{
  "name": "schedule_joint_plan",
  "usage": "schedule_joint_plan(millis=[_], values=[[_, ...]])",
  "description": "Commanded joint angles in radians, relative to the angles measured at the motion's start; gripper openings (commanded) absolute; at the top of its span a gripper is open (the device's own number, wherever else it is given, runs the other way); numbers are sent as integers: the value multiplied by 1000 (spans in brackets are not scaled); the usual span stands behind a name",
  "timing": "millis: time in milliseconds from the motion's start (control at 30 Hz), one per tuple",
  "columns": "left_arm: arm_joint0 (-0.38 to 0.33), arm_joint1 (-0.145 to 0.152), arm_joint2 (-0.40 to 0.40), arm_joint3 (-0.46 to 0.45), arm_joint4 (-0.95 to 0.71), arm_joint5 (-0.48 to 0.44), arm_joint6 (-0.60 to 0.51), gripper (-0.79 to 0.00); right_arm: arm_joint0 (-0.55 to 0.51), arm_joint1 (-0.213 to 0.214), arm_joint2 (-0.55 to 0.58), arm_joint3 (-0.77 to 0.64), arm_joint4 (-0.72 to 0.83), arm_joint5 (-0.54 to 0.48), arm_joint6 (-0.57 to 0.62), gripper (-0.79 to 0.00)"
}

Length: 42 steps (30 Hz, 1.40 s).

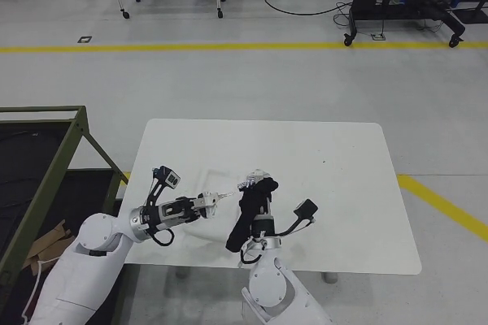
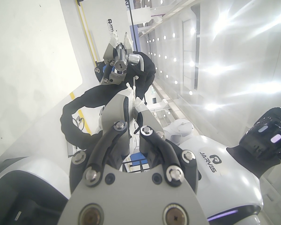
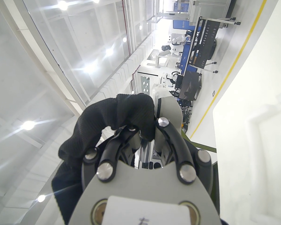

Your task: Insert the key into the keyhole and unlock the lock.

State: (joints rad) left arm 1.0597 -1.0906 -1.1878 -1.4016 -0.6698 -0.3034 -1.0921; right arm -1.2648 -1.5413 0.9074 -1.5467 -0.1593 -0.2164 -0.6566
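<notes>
Gently: your left gripper [image 2: 132, 103] pinches the thin, likely slippery silver key [image 2: 134, 85] by its head; right gripper [image 1: 256, 183] clamps the chrome padlock [image 2: 120, 63].

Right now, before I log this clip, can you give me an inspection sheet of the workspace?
Surface: white table, a few small specks.
Job's things: key pinched in the left gripper, tip short of the keyhole; lock held above the table.
Clutter: nothing seen.
Grippers: left shut on the key; right gripper shut on the lock.
Cables: black sleeve bunched over the right gripper; floor cable beyond the table.
Surroundings: green-framed cart beside the table; yellow floor line.
</notes>
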Motion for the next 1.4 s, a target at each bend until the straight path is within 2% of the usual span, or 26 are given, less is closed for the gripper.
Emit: schedule_joint_plan(millis=[0,167,1367], values=[[14,-1,2,0,6,-23,16,-785,-5,-3,8,-10,29,2,10,-785],[26,-8,1,4,-35,-54,37,-785,-12,-9,23,-14,38,-4,24,-785],[-30,-33,38,61,9,-6,53,-785,-38,-27,49,-21,-59,-45,59,-785]])
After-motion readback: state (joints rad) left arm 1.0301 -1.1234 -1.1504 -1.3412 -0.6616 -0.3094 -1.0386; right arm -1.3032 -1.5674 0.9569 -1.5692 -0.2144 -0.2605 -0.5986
